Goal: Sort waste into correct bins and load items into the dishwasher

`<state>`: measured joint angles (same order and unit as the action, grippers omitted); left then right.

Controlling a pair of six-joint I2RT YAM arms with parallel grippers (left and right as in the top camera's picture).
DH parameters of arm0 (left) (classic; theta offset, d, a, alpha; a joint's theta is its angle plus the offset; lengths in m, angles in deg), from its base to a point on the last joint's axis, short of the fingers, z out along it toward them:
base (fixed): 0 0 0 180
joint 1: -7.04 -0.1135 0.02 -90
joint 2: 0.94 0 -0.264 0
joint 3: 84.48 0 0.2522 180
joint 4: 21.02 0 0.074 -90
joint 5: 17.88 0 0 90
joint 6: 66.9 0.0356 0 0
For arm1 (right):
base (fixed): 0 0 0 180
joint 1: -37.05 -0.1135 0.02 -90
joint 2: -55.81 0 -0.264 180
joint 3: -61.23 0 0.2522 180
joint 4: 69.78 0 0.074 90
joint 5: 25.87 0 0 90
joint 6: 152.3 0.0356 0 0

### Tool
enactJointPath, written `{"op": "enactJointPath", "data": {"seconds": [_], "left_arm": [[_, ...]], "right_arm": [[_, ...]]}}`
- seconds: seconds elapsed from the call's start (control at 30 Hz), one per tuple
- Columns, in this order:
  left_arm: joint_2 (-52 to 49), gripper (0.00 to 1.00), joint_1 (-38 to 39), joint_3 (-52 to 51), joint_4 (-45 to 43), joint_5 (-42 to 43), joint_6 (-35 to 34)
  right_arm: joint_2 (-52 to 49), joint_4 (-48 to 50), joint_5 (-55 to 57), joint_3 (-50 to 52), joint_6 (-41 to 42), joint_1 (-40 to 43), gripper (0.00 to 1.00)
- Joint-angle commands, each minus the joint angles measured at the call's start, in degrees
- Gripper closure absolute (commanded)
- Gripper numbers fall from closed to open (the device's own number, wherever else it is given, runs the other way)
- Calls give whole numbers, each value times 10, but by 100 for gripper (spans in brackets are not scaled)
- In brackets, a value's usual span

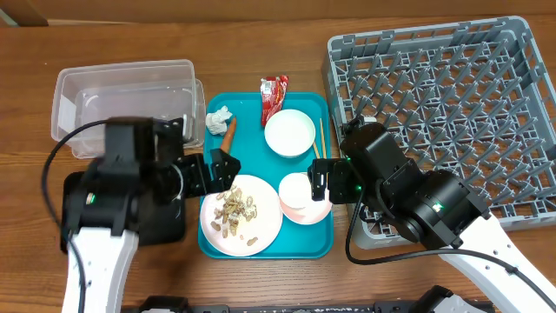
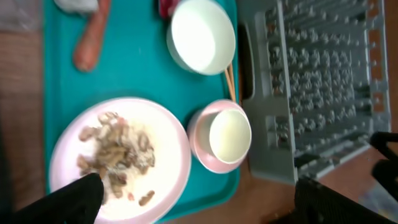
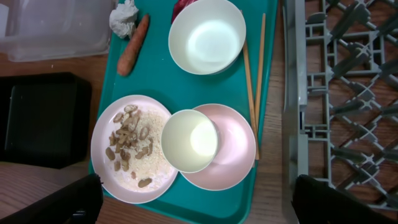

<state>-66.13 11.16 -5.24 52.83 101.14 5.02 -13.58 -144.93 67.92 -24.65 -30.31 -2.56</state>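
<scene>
both pincers spread and empty over the teal tray (image 1: 248,109) on the bench (image 1: 261,35).
the left pincer (image 2: 196,186) hangs at the tray's left edge and the right pincer (image 3: 196,183) at its right edge, each with fingers wide apart. on the tray's near half sit a pink plate (image 1: 261,209) of peanut scraps and a cup (image 3: 189,140) standing in a pink bowl (image 3: 233,149). the far half holds a white bowl (image 1: 289,132), chopsticks (image 3: 260,68), a carrot (image 3: 132,45), a crumpled tissue (image 3: 124,17) and a red wrapper (image 1: 274,91). the dish rack (image 1: 452,96) lies just right of the tray, the clear bin (image 1: 126,96) and black bin (image 3: 43,118) to its left.
</scene>
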Motion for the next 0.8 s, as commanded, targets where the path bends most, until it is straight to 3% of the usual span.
{"op": "enactJointPath", "data": {"seconds": [0.0,0.13,0.23,0.37,0.5,0.7,0.77], "left_arm": [[-52,0,22,10,8,78,-1],[-101,1,106,10,23,-29,-1],[-128,9,170,10,30,-112,-38],[-161,20,240,10,21,-206,-78],[-198,28,283,10,-20,-215,-105],[-259,26,321,10,-104,-218,-109],[-278,33,323,10,-114,-218,-109]], "right_arm": [[2,-2,2,-11,37,26,0],[2,-20,-25,-11,74,110,0],[2,-20,-118,-11,52,175,0],[2,-27,-144,-11,23,212,0],[2,-33,-144,-11,10,213,0],[2,-38,-142,-10,5,213,0],[2,-41,-142,-10,5,213,0]]}}
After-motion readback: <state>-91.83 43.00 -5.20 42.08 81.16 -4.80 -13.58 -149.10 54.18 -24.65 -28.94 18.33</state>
